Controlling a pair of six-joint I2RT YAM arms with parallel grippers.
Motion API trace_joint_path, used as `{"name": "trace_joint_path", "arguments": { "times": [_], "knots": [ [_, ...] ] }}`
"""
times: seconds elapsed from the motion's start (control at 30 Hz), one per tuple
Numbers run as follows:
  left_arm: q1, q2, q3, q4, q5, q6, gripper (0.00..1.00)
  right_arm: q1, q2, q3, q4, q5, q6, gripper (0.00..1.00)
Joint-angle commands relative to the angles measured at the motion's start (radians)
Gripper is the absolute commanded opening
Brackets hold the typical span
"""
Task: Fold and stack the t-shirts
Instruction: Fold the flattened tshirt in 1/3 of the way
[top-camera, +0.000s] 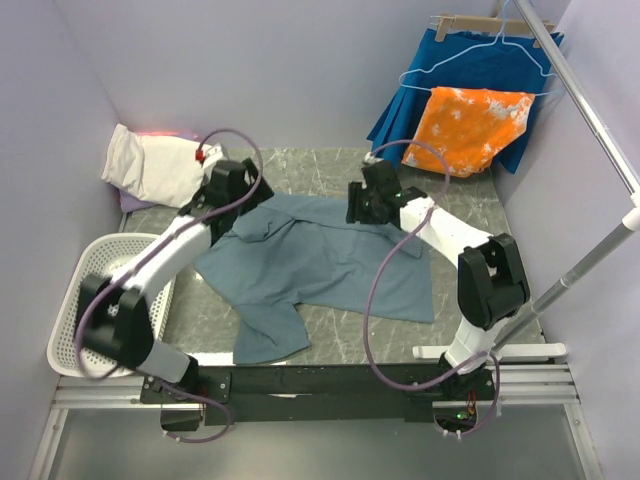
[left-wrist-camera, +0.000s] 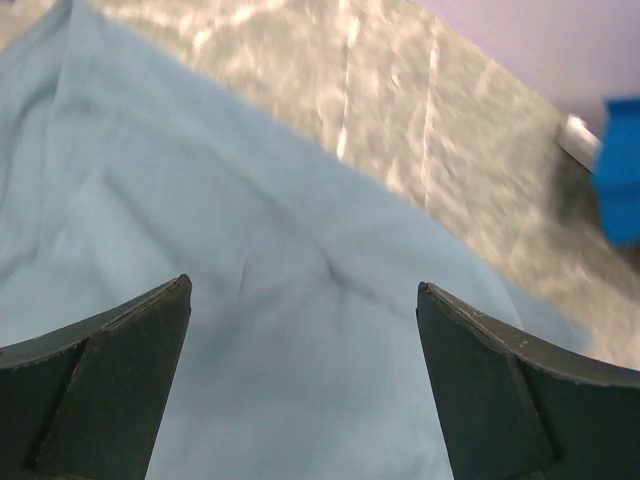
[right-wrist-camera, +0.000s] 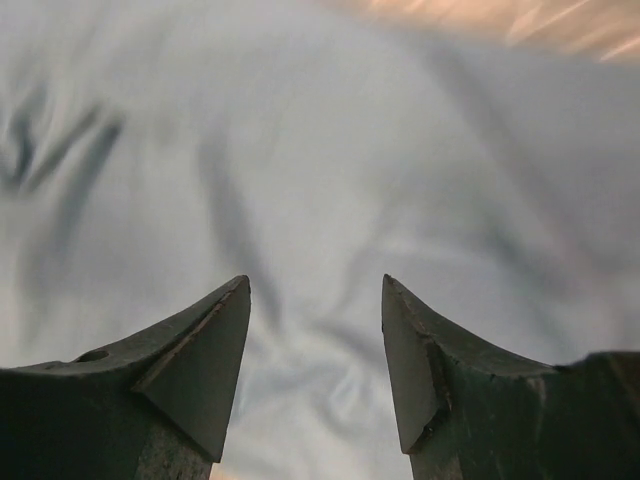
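Left fingers stand wide apart above the blue-grey t-shirt, holding nothing. Right fingers stand partly apart over the same shirt, spread on the counter.

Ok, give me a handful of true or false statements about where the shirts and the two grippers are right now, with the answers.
1. The blue-grey t-shirt lies spread out on the table, unfolded. True.
2. The left gripper is clamped on that shirt. False: its jaws stand wide apart with nothing between them.
3. The cream-white shirt sits inside the white basket. False: it lies folded at the back left, beyond the basket.
4. The right gripper is open over the blue-grey cloth. True.
5. The orange-and-white cloth lies flat on the table. False: it hangs at the back right, in front of the royal-blue garment.
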Motion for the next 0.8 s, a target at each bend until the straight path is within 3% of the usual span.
{"name": "trace_joint_path", "arguments": {
  "times": [0.0, 0.1, 0.43, 0.53, 0.77],
  "knots": [
    [0.076, 0.202, 0.103, 0.109, 0.015, 0.072, 0.99, -0.119, 0.096, 0.095, -0.011, 0.017, 0.03, 0.62],
    [0.145, 0.314, 0.132, 0.138, 0.113, 0.08, 0.99, -0.186, 0.151, 0.126, -0.058, 0.016, 0.038, 0.62],
    [0.237, 0.536, 0.196, 0.069, 0.185, 0.146, 0.99, -0.301, 0.248, 0.087, -0.122, -0.007, 0.055, 0.62],
    [0.245, 0.589, 0.241, 0.017, 0.196, 0.175, 1.0, -0.343, 0.283, 0.109, -0.159, -0.046, 0.066, 0.57],
    [0.246, 0.687, 0.345, -0.091, 0.263, 0.242, 0.99, -0.403, 0.366, 0.281, -0.346, 0.101, 0.023, 0.59]
  ]
}}
